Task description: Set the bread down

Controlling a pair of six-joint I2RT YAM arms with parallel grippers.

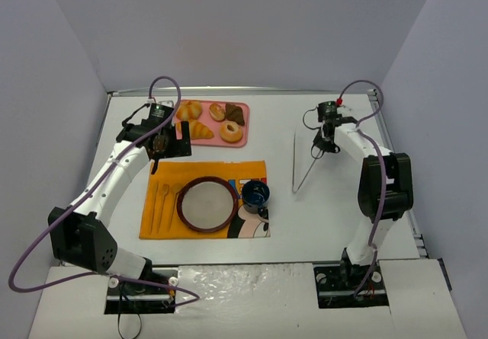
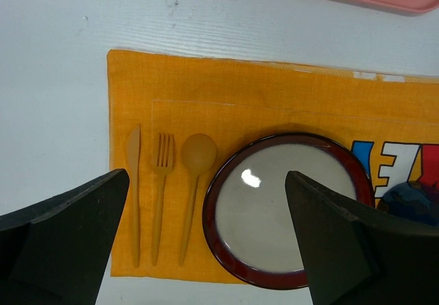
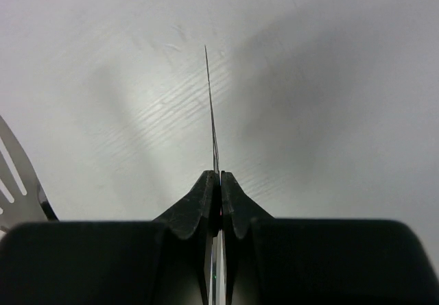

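Where grey walls enclose white table, bread on pink tray

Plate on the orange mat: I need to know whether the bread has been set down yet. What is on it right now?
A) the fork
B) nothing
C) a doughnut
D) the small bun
B: the plate shows a bare grey inside in the left wrist view, and the bread sits on the pink tray beyond the mat.

Likely a lab; plain walls enclose the table.
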